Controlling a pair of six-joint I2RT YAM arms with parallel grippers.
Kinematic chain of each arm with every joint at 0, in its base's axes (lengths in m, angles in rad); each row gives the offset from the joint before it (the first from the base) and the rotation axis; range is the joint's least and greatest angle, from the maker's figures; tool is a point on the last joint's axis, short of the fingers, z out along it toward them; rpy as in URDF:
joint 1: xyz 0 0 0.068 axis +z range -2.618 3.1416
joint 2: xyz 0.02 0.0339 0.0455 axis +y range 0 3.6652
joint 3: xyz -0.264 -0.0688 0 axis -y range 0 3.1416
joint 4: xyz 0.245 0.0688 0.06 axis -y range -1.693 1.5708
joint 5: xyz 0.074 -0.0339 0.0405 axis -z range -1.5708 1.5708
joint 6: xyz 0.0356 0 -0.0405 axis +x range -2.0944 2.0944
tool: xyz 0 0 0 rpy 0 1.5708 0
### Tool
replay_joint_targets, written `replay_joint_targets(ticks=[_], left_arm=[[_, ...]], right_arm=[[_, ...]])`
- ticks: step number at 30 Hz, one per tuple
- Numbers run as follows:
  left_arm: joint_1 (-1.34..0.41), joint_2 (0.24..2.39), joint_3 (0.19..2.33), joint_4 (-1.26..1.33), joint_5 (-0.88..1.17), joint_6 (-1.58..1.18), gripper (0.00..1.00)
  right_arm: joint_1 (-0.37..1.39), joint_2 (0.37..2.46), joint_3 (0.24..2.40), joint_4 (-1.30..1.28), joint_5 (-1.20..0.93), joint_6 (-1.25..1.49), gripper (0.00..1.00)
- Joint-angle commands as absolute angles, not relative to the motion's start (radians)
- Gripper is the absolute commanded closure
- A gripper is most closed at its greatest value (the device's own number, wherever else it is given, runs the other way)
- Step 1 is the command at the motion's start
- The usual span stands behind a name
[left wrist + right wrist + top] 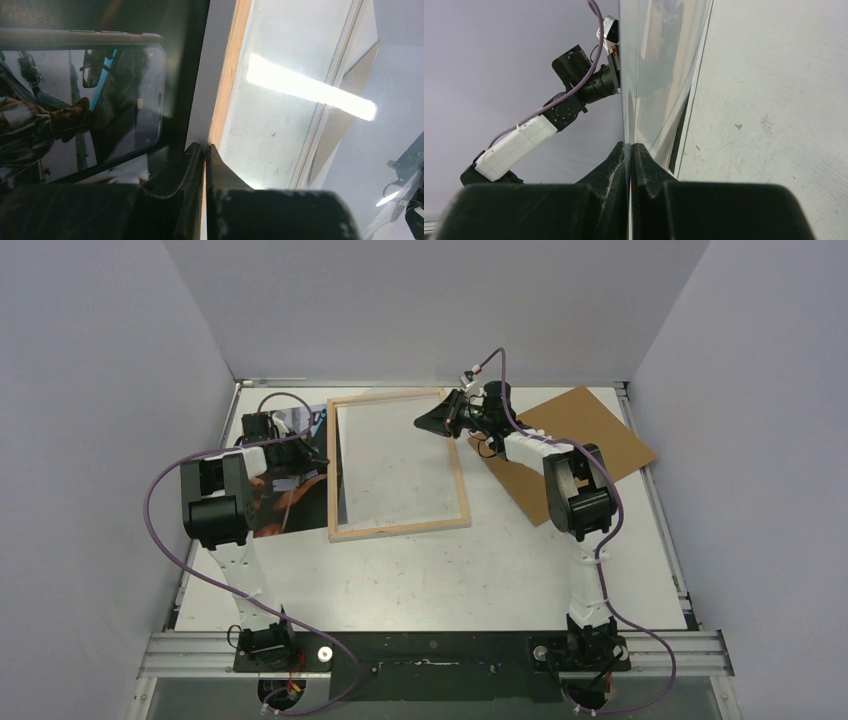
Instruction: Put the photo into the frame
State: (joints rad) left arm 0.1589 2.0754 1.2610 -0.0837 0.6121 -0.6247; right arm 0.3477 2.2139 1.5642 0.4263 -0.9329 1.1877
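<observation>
Both tools are clenched: left tool [205,152] is shut at the wood edge of the frame [400,528], right tool [629,149] nips a clear pane [659,75] edge-on; the photo [290,505] lies face up on the desk [450,580], just left of the frame. My worry: 1 uneven pull and that thin pane slips or cracks; it might land on the photo.

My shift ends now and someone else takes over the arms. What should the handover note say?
Left gripper: shut at the frame's left rail.
Right gripper: shut on the clear pane near the frame's far right corner.
Frame: wood side up, mid-table. Photo: picture up, left of the frame, outside it. Brown board: far right, partly under the right arm.
Done: board off. To do: settle the pane, lay the photo in, refit the board.
</observation>
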Motion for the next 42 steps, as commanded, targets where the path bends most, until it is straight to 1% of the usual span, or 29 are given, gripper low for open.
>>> replay_joint_targets(ticks=[1,12,24,42], left_arm=[[0.144,2.14,1.245,-0.149,0.497,-0.596,0.98],[0.143,2.148,1.249,-0.15,0.5,-0.597,0.98],[0.14,2.153,1.252,-0.15,0.514,-0.592,0.98],[0.12,2.17,1.273,-0.161,0.536,-0.571,0.98]], right_arm=[[0.356,2.141,1.575,0.526,-0.949,1.201,1.0],[0.374,2.159,1.579,0.659,-0.966,1.287,1.0],[0.388,2.186,1.611,0.65,-0.968,1.29,1.0],[0.394,2.245,1.673,0.543,-0.971,1.222,1.0]])
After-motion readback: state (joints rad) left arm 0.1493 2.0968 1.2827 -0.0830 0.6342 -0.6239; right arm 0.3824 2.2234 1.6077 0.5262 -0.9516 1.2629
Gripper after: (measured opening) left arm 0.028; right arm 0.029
